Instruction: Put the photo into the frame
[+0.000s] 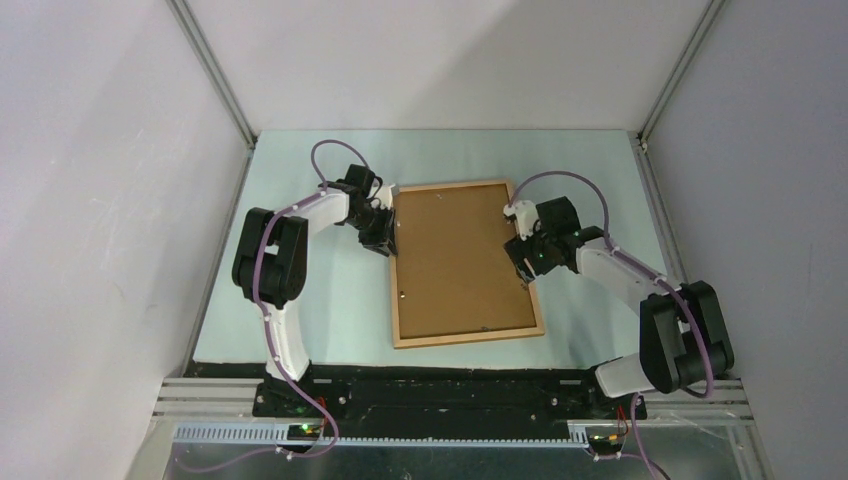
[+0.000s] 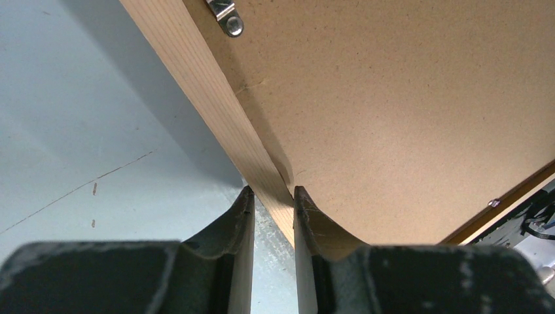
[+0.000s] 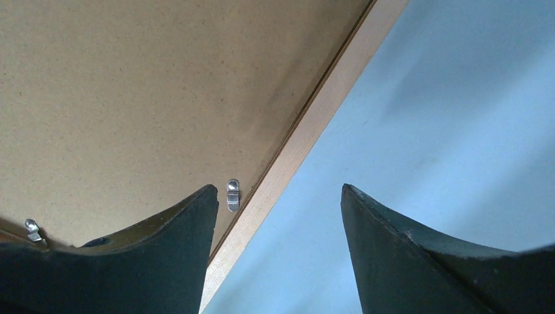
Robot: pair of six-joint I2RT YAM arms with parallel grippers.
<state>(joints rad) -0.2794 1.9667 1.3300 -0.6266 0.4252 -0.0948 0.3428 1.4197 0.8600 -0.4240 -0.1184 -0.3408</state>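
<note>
Pinching the left rail of the frame (image 1: 468, 337), my left gripper (image 1: 381, 238) had one finger on each side of the narrow light-wood moulding. The frame lay back up in the middle of the worktop (image 1: 330, 300), its long axis running near to far, the near end swung slightly right. A brown backing board (image 1: 455, 255) filled it, with a small metal clip (image 3: 232, 194) beside the right rail. My right gripper (image 1: 522, 262) stood spread wide astride that rail, holding nothing.

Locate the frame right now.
Top view: the frame lies back-up at the centre of the table; the left gripper pinches its left rail, the open right gripper straddles its right rail.
</note>
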